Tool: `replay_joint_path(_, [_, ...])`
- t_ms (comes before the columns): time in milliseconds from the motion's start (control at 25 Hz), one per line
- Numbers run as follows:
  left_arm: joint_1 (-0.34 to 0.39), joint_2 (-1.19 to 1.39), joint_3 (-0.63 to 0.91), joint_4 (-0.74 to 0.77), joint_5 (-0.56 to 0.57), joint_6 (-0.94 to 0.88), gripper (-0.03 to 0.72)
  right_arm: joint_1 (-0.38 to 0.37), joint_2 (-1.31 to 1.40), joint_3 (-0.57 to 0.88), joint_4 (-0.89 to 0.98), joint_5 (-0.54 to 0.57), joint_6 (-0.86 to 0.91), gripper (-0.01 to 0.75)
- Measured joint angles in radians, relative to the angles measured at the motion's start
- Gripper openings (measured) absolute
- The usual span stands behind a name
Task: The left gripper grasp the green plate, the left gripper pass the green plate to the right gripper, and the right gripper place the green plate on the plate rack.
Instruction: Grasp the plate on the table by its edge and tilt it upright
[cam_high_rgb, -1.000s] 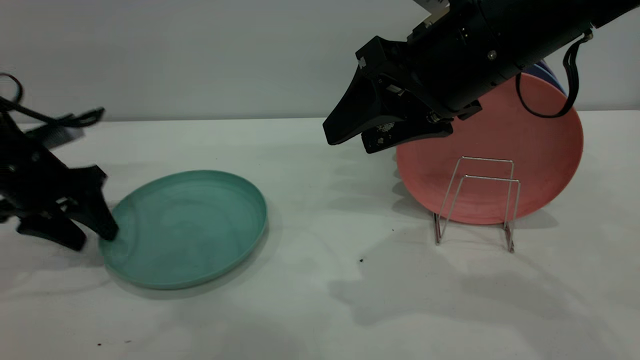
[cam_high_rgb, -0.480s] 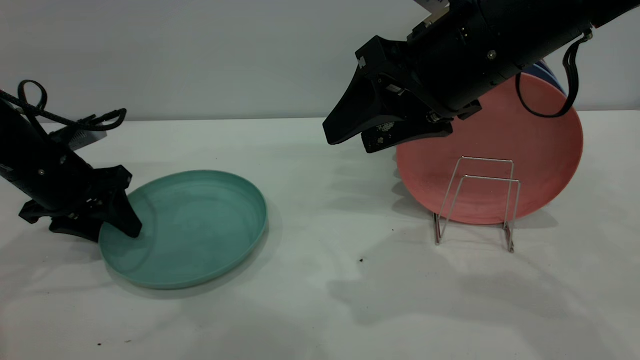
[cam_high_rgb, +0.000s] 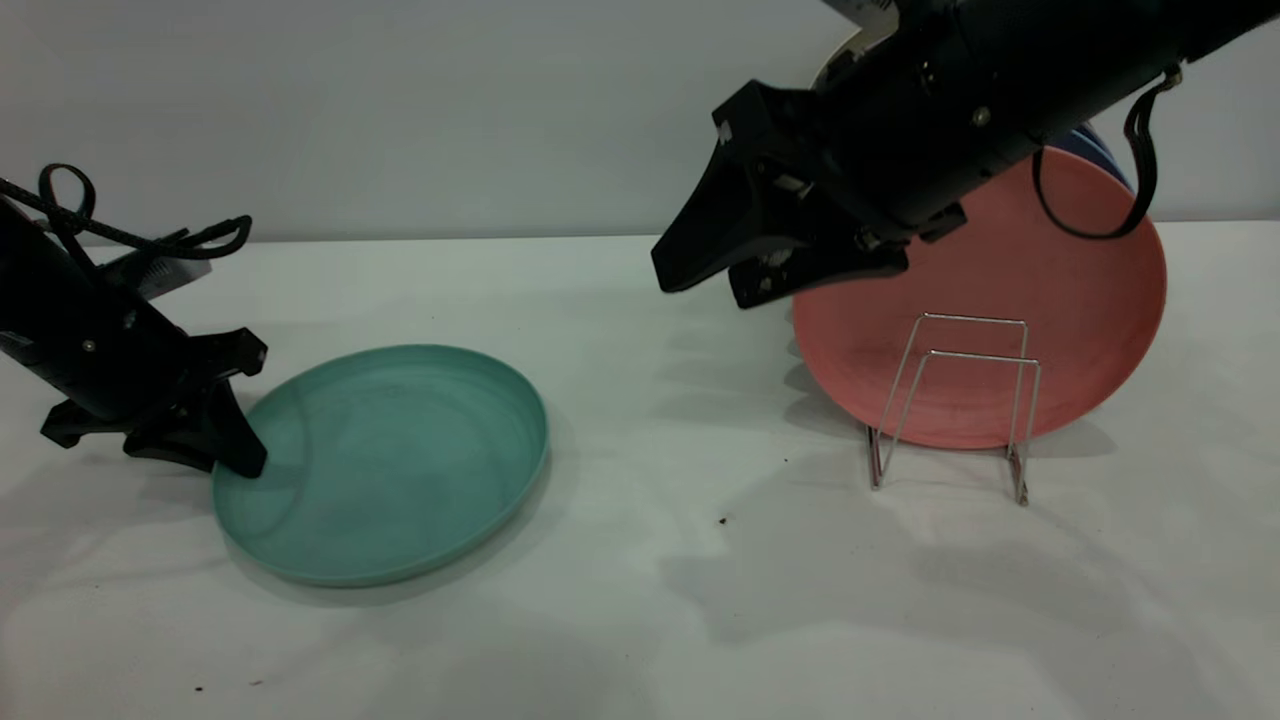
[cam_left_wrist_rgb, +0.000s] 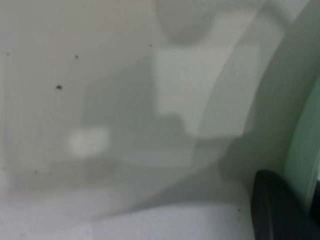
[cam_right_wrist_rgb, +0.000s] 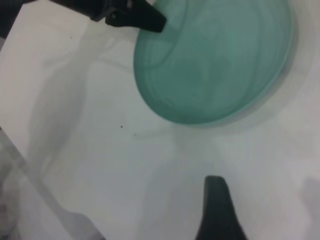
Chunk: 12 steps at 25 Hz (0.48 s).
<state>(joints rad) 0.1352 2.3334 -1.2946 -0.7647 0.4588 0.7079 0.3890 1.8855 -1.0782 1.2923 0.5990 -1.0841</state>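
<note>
The green plate (cam_high_rgb: 400, 470) lies flat on the white table at the left. My left gripper (cam_high_rgb: 240, 462) is low at the plate's left rim, its fingers closed together over the rim. In the left wrist view one black finger (cam_left_wrist_rgb: 280, 210) sits against the plate's rim (cam_left_wrist_rgb: 305, 140). My right gripper (cam_high_rgb: 700, 285) hangs open and empty in the air at centre right, above the table and left of the plate rack (cam_high_rgb: 980, 354). The right wrist view shows the plate (cam_right_wrist_rgb: 215, 65), the left gripper (cam_right_wrist_rgb: 159, 24) at its edge, and one of its own fingers (cam_right_wrist_rgb: 216, 200).
A salmon-pink plate (cam_high_rgb: 1000, 280) stands upright in the rack, with a dark blue plate (cam_high_rgb: 1105, 150) behind it. The rack's front loops hold nothing. The white table (cam_high_rgb: 640, 600) runs to a grey wall behind.
My left gripper came in from the left to the plate's rim and its fingers closed there. The plate shifted a little to the right. The right gripper barely moved.
</note>
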Motion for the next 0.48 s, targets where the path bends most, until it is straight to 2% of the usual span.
replay_joint_path(200, [0.0,-0.015,-0.004,0.002,0.058,0.063,0.026,-0.009,0.033,0.0,-0.009,0.052,0.005,0.529])
replay_joint_path(320, [0.0,-0.044,-0.019,-0.029,0.131,0.212,0.019,-0.036,0.055,-0.003,-0.011,0.066,0.005,0.529])
replay_joint_path(480, [-0.001,-0.076,-0.023,-0.183,0.254,0.456,0.017,-0.098,0.094,-0.037,-0.015,0.129,0.001,0.529])
